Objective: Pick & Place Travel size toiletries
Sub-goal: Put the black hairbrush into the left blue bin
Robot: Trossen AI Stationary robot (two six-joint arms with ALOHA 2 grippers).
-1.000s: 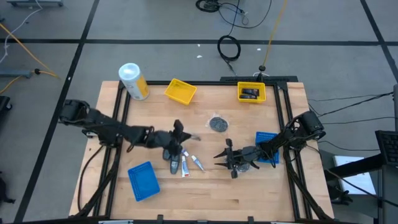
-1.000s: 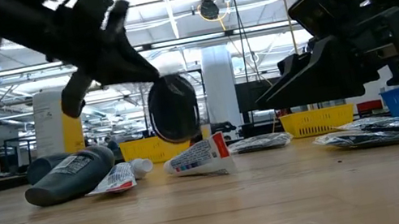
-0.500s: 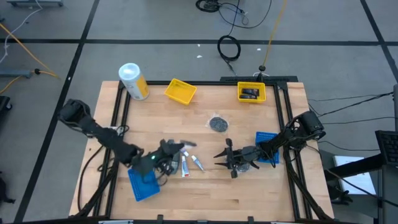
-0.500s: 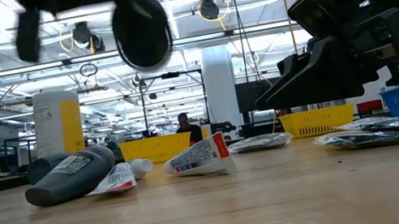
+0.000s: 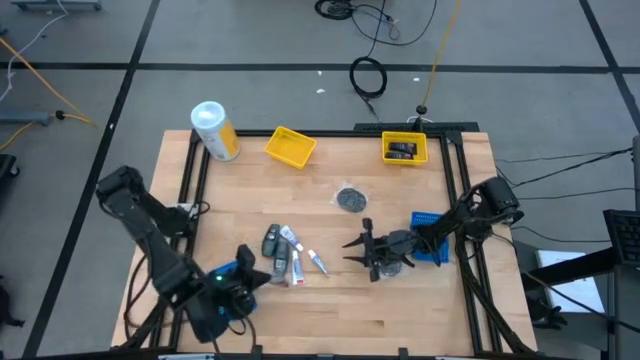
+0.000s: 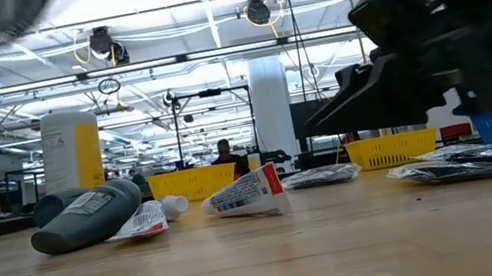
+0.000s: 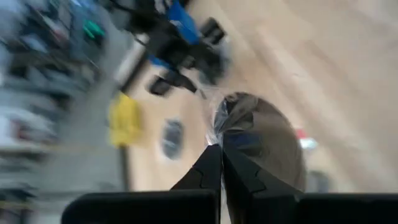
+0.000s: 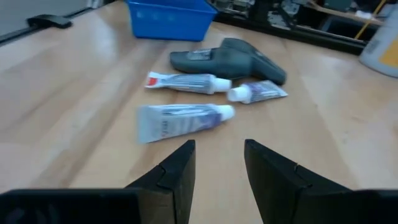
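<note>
One wrapped dark disc pinched in closed left gripper over blue tray: light, crinkly, slippery; best held by wrap edge. Right gripper part-open, empty, facing soft tubes.

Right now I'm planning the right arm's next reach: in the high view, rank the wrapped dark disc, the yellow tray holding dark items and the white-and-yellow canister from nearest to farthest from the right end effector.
From the right end effector:
1. Wrapped dark disc, just behind it, mid-table.
2. Yellow tray, back edge, right side.
3. White-and-yellow canister, back left corner.
</note>
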